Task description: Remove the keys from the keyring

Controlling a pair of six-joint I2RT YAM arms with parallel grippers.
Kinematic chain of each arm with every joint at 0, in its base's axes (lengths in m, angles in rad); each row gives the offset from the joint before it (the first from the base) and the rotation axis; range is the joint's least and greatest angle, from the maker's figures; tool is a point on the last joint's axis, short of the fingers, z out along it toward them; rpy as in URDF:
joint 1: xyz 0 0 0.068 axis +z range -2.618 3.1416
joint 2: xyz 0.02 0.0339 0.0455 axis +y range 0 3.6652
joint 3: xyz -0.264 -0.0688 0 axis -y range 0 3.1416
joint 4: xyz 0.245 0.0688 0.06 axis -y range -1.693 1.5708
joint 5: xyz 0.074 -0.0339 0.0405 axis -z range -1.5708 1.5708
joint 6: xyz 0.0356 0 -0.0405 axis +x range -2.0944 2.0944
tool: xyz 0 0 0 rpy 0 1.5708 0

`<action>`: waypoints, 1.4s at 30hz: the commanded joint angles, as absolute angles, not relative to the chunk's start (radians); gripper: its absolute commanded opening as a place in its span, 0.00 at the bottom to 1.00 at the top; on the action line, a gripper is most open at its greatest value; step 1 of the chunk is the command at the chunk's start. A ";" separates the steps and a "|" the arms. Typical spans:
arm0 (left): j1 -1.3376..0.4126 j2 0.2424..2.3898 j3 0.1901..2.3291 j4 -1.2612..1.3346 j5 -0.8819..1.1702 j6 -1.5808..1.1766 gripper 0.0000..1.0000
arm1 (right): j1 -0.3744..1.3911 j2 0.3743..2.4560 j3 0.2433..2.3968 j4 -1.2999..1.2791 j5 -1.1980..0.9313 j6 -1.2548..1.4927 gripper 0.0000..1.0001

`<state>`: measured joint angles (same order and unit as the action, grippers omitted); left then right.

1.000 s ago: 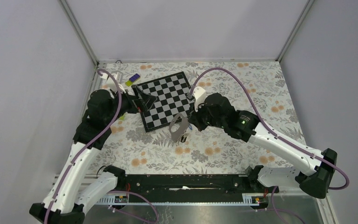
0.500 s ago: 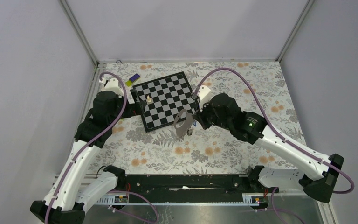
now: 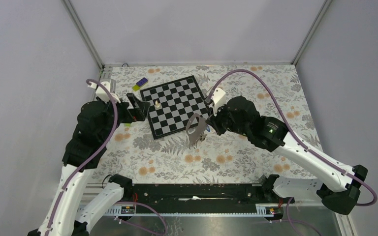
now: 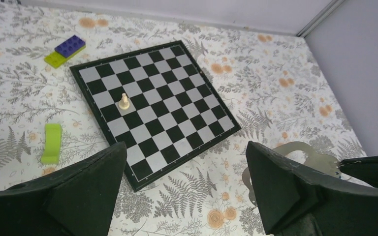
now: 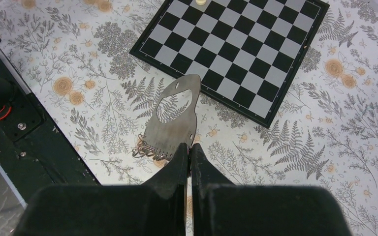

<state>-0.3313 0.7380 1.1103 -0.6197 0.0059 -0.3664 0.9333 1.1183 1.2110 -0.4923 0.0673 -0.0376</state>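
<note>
Your right pincer (image 5: 187, 152) clamps a flat metal plate (image 5: 172, 118) carrying the keyring (image 5: 150, 147); your left pincer (image 4: 185, 147) gapes, idle. Removal seems not yet begun.

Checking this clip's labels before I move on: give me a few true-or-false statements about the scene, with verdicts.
1. The right fingers are shut on the flat metal plate. True.
2. The left fingers are shut. False: the left fingers stand wide open, empty.
3. One white chess piece stands on the chessboard. True.
4. The green block lies on the chessboard. False: the green block lies on the floral cloth beside it.
</note>
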 commanded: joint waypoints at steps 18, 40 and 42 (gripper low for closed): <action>-0.331 0.662 1.050 -0.272 0.600 -0.397 0.99 | 0.940 1.023 1.196 -0.436 -0.232 -0.130 0.00; -0.569 0.621 0.798 0.032 0.766 -0.529 0.91 | 1.126 0.966 1.089 -0.141 -0.214 -0.322 0.00; -0.616 0.643 0.801 0.034 0.752 -0.519 0.87 | 1.126 0.961 1.094 -0.115 -0.220 -0.327 0.00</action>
